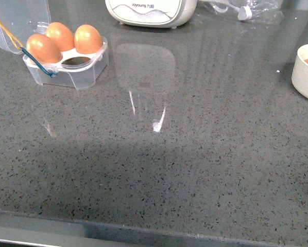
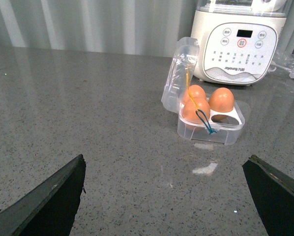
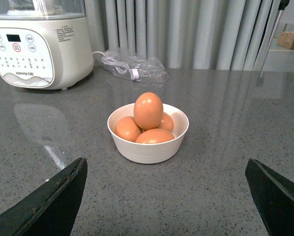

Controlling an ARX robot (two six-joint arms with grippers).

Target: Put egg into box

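Note:
The clear plastic box [image 1: 71,69] stands at the far left of the counter, lid open. It holds three brown eggs, and one front cell is empty. It also shows in the left wrist view [image 2: 212,129]. A white bowl [image 3: 148,147] holds several brown eggs, with one egg [image 3: 148,111] on top. The bowl's edge shows at the right in the front view [image 1: 306,72]. My left gripper [image 2: 164,196] is open and empty, well short of the box. My right gripper [image 3: 164,196] is open and empty, short of the bowl. Neither arm shows in the front view.
A white kitchen appliance [image 1: 151,11] stands at the back of the grey speckled counter [image 1: 159,164]. A crumpled clear plastic bag [image 3: 132,66] lies beside it. Grey curtains hang behind the counter.

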